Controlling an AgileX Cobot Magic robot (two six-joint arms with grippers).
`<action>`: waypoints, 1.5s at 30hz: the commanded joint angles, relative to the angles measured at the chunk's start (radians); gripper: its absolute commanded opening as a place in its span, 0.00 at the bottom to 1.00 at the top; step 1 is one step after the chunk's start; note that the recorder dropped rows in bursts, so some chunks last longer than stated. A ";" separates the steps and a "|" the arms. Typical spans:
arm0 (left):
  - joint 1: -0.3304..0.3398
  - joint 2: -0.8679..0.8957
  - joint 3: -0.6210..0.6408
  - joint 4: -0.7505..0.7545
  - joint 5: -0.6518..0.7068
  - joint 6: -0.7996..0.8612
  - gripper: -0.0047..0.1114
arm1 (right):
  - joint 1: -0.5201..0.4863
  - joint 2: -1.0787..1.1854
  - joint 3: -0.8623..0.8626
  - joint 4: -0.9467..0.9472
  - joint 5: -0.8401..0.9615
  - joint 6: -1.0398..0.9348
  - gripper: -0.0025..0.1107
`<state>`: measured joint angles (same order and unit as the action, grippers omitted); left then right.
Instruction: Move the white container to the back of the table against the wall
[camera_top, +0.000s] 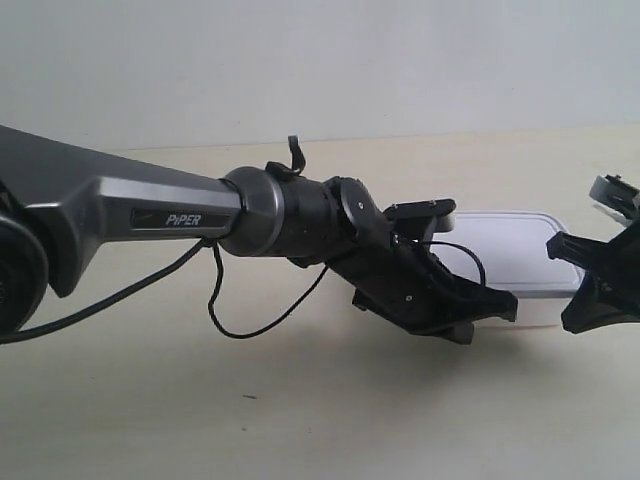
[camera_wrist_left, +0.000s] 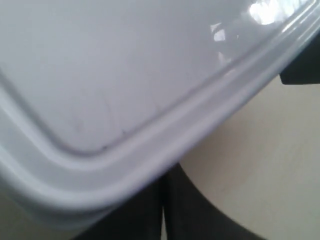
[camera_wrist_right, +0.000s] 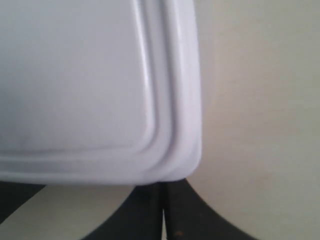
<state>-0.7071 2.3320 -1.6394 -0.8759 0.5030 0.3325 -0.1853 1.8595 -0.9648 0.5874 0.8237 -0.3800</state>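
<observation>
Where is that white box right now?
In the exterior view the white container lies on the table toward the right, between the pincer of the arm at the exterior view's left and the other arm's pincer, short of the wall.

Soft, even light fills the room, and the arm at the exterior view's left (camera_top: 150, 200) throws only a faint, diffuse shadow on the table (camera_top: 300, 420). Both wrist views are blurred at close range; in the left one, white glare patches sit on the white container (camera_wrist_left: 125, 75) near its rim.
</observation>
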 joint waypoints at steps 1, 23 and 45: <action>0.013 0.000 -0.037 0.012 -0.020 0.001 0.04 | -0.007 0.030 -0.051 0.008 -0.008 -0.013 0.02; 0.076 0.099 -0.220 0.061 -0.066 -0.011 0.04 | -0.001 0.203 -0.302 0.096 0.047 -0.058 0.02; 0.128 0.181 -0.355 0.143 -0.167 -0.057 0.04 | 0.105 0.393 -0.590 0.199 0.062 -0.116 0.02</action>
<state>-0.5908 2.5137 -1.9776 -0.7397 0.3619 0.2810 -0.1065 2.2359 -1.5179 0.7756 0.8937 -0.4923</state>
